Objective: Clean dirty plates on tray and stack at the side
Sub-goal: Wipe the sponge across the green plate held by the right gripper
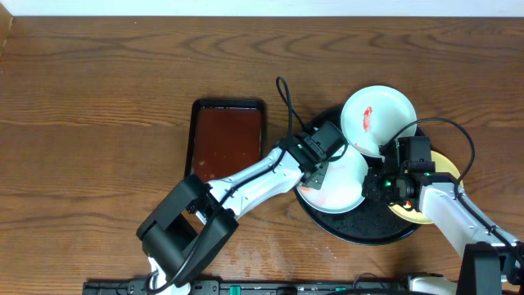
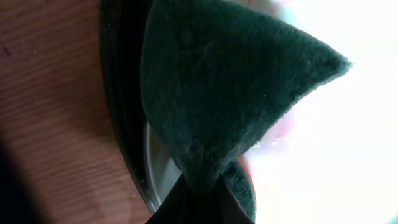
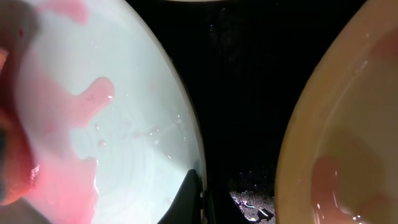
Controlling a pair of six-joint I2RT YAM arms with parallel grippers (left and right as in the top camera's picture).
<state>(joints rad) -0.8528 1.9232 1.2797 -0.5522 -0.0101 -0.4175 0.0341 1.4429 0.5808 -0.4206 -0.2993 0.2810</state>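
While L tool [image 1: 326, 169] clamps pad [image 2: 217, 93], plate [image 1: 348, 187] sits beneath.

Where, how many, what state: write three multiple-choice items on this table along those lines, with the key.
1. Where is the reddish-brown tray in the overhead view?
A) left of the black tray
B) on it
C) right of it

2. How many plates are in view?
A) one
B) two
C) three

3. The left gripper is:
A) open and empty
B) shut on a dark green pad
C) out of every view

Key:
1 A, it lies apart, to the black tray's left.
2 C, two are mint and one is yellow.
3 B, the pad is pinched between its fingers.
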